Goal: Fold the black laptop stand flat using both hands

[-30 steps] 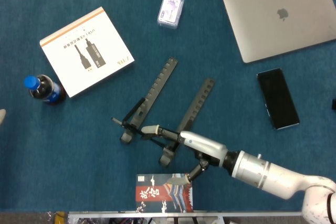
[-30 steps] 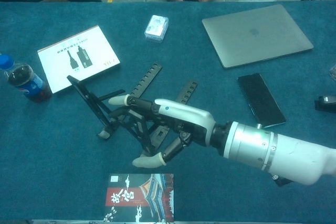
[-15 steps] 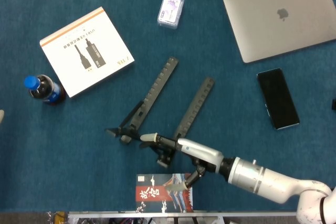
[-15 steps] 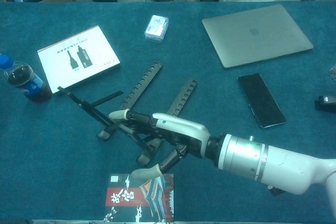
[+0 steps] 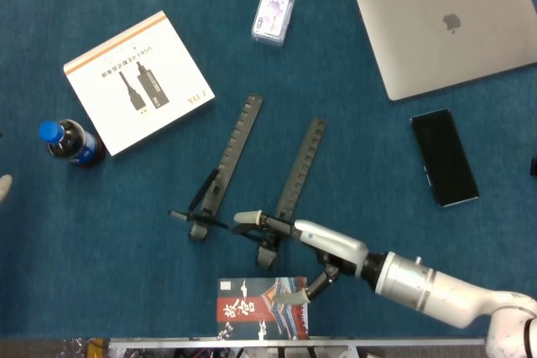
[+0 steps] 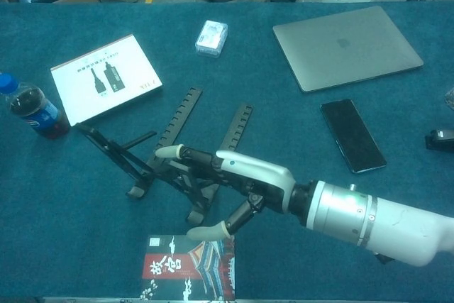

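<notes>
The black laptop stand (image 5: 235,144) (image 6: 177,154) lies mid-table, its two notched arms pointing away from me. Its thin support leg (image 6: 106,145) sticks out to the left, raised steeply. My right hand (image 5: 315,241) (image 6: 245,175) reaches in from the lower right. Its long fingers (image 6: 170,152) lie over the stand's near hinge end, while the thumb (image 6: 206,231) is spread well apart above a booklet. It grips nothing. A pale tip (image 5: 4,186) at the left edge of the head view may be my left hand; nothing more of it shows.
A red-and-black booklet (image 5: 262,308) lies at the front edge under the thumb. A white box (image 5: 138,81) and a cola bottle (image 5: 71,142) are at the left, a small card box (image 5: 273,16) at the back. A laptop (image 5: 449,23) and a phone (image 5: 443,157) lie at the right.
The stand has turned a little, and its raised support leg is still about as high as before. My right hand has followed it, fingers still on the near end.
</notes>
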